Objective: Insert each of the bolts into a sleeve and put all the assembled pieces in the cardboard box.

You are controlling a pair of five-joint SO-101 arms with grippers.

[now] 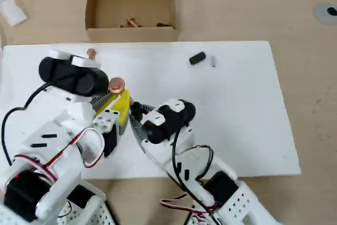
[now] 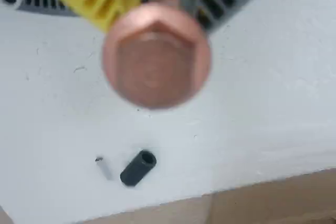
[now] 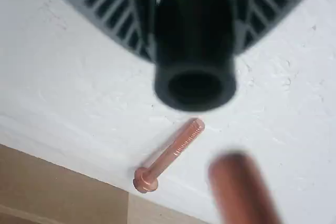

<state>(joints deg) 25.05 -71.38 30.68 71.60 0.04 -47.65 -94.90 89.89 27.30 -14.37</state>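
Note:
My left gripper point(image 1: 119, 93), with one yellow finger, is shut on a copper bolt point(image 1: 117, 84); its broad head point(image 2: 156, 56) faces the left wrist camera. Just beside it my right gripper point(image 1: 136, 112) is shut on a black sleeve point(image 3: 194, 51), whose open bore points toward the held bolt's blurred shank point(image 3: 241, 187). A second bolt point(image 1: 91, 53) lies loose on the white mat; the right wrist view sees this loose bolt point(image 3: 169, 154) lying flat. A spare sleeve point(image 1: 197, 58) lies farther right. The cardboard box point(image 1: 131, 34) holds copper pieces point(image 1: 131, 23).
A small grey pin point(image 1: 213, 60) lies next to the spare sleeve point(image 2: 138, 168). The white mat point(image 1: 237, 119) covers the wooden table. A white object point(image 1: 11, 11) sits at the back left, a grey disc point(image 1: 326, 12) at the back right.

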